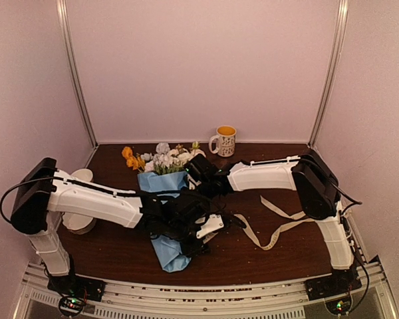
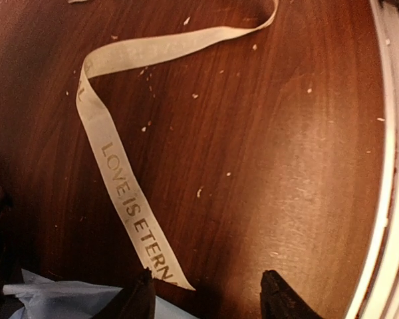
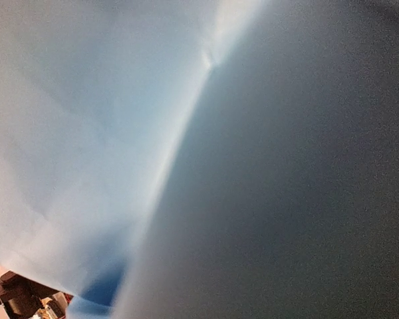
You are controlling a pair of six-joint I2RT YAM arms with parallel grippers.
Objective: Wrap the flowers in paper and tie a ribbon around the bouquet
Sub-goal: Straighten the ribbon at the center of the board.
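The bouquet [image 1: 165,193] lies on the dark table as a blue paper [image 1: 171,252] cone, its narrow end toward me. White and orange flowers [image 1: 158,159] stick out of the far, wide end. My left gripper [image 1: 203,232] hovers just right of the cone's lower half. In the left wrist view it [image 2: 213,296] is open over the table, with a ribbon's end and some blue paper showing between the fingertips [image 2: 143,296]. The cream ribbon [image 2: 123,193], printed with letters, ends beside the left fingertip. The right gripper [image 1: 198,167] sits at the cone's upper right edge. Blue paper [image 3: 86,133] fills its wrist view and hides the fingers.
A white mug [image 1: 225,140] with a yellow inside stands at the back of the table. More ribbon [image 1: 274,229] loops across the table on the right. White round objects [image 1: 78,222] sit at the left behind my left arm. The table's metal front edge [image 2: 392,166] is close to the left gripper.
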